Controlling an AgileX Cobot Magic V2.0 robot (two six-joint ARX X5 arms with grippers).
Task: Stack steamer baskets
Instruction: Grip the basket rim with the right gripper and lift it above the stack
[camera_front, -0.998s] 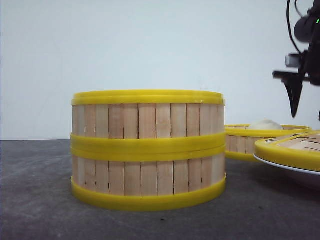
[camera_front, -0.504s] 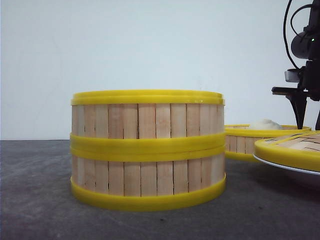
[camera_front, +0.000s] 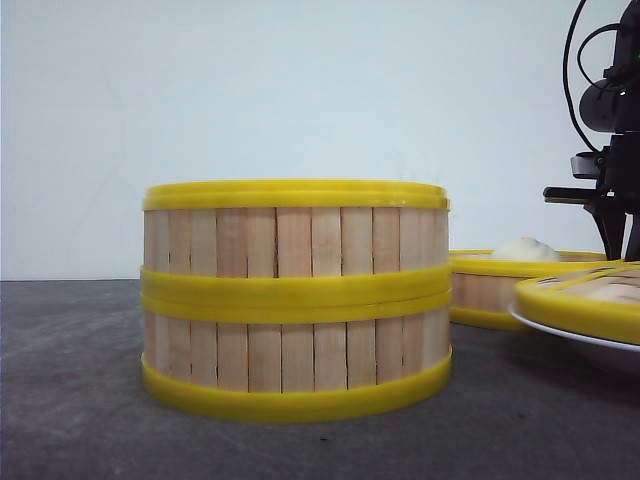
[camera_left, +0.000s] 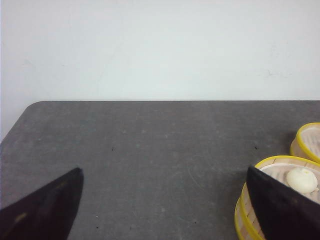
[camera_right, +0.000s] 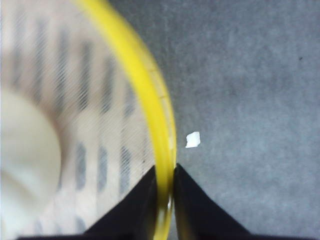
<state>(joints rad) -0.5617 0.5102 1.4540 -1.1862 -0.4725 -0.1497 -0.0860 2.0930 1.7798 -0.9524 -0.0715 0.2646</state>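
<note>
Two steamer baskets (camera_front: 295, 300) stand stacked at the centre of the dark table (camera_front: 70, 400); a third basket (camera_front: 520, 285), holding a white bun (camera_front: 527, 248), sits behind to the right. The right pincer (camera_right: 164, 200) pinches that basket's yellow rim. The left pincer (camera_left: 165, 200) hangs open. A slatted lid (camera_front: 585, 300) rests on a white plate (camera_front: 570, 338). No writing is legible.

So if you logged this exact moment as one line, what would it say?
right tool: shut on rim of third yellow-rimmed wooden-slat steamer basket | left tool: open, idle | two-basket stack: done
</note>
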